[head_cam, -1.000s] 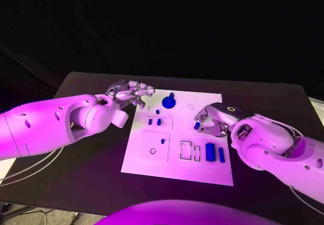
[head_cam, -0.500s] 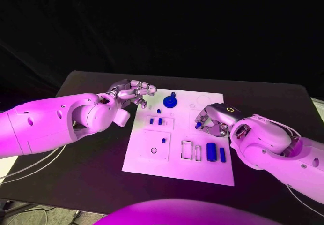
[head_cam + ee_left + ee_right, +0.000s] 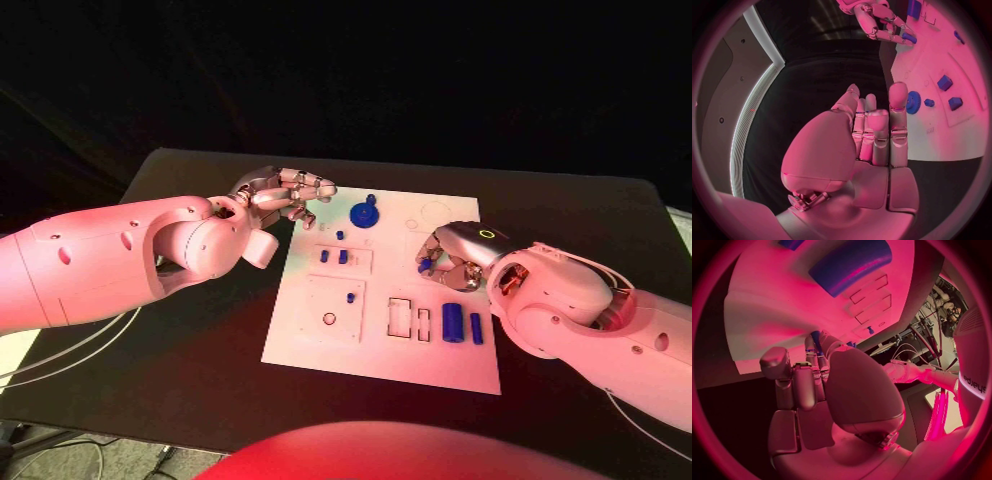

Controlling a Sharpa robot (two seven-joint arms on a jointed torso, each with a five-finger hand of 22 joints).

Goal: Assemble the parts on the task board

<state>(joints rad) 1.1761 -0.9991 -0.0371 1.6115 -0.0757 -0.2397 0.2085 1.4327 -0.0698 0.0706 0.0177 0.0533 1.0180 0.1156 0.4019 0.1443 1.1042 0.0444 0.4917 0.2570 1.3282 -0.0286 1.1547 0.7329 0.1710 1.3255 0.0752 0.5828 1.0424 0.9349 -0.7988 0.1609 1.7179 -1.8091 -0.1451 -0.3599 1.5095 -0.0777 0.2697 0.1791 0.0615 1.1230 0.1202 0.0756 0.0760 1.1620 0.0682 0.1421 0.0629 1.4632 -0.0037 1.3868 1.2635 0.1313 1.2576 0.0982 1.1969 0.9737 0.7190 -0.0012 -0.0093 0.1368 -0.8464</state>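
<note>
Head view first: the task board [image 3: 382,345] is a flat white rectangular plate lying on the matte black worktop [image 3: 188,360], with thin outlined recesses cut into it. There's a round blue gear-shaped part [image 3: 361,215] near its far edge, 2 small blue blocks [image 3: 335,257] in a rectangular outline just below that, and 2 long blue bars [image 3: 462,324] standing side by side near the right edge, next to 2 narrow rectangular slots [image 3: 408,320]. The left hand [image 3: 284,195], shiny segmented metal on a smooth white arm, hovers over the board's far left corner with fingers curled in loosely and nothing in them that I can see. The right hand [image 3: 447,262] hovers over the right half of the board, fingers bunched around a small blue part [image 3: 427,264].

Left wrist view: the left hand [image 3: 873,135] has its fingers partly curled, holding nothing. Past the fingertips you get the board's [image 3: 936,135] smooth white surface with the toothed gear [image 3: 912,102] and 2 chunky blue blocks [image 3: 949,93]. The right hand [image 3: 882,22] is further along, fingertips around a blue piece.

Right wrist view: the right hand [image 3: 817,385] is held well above the board [image 3: 779,310], and a slim blue part [image 3: 816,341] sticks up between its fingertips, so it's pinching that. A big rounded blue bar [image 3: 851,265] lies on the board beyond it, beside rectangular cut-outs.
</note>
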